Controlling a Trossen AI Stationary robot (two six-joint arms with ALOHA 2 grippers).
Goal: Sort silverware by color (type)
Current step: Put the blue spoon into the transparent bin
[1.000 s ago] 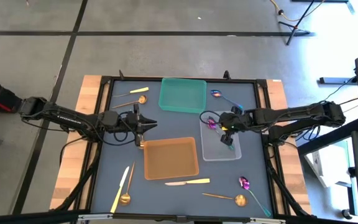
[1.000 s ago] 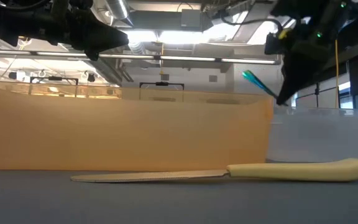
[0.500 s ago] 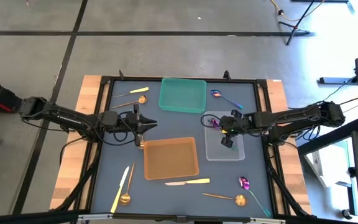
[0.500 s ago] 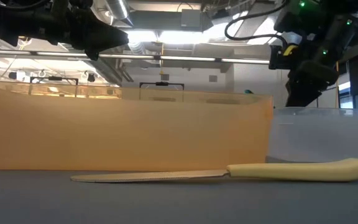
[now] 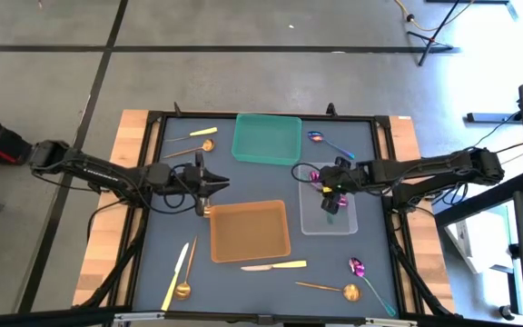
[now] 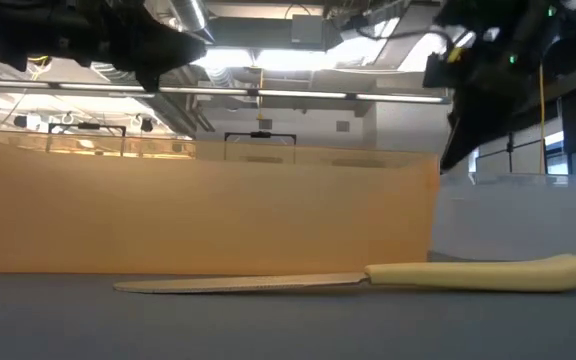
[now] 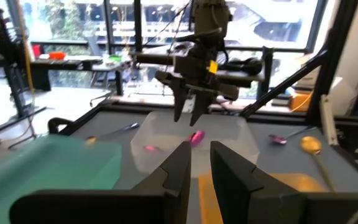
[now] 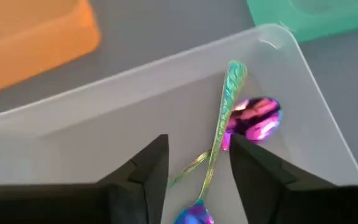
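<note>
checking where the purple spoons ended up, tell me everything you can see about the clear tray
The clear tray is a rectangular, translucent plastic bin with rounded corners and low walls, sitting flat on the dark table to the right of the orange tray and just below the teal tray. Inside lie two iridescent spoons with purple bowls and teal-green handles, crossing each other. The right end effector hovers open above it, touching nothing.

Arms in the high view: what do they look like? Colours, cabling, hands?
Both arms are slim, black, jointed links with loose black cables running alongside. The left hand and right hand each end in two dark wedge-shaped fingers. The right one carries a small yellow tag.
</note>
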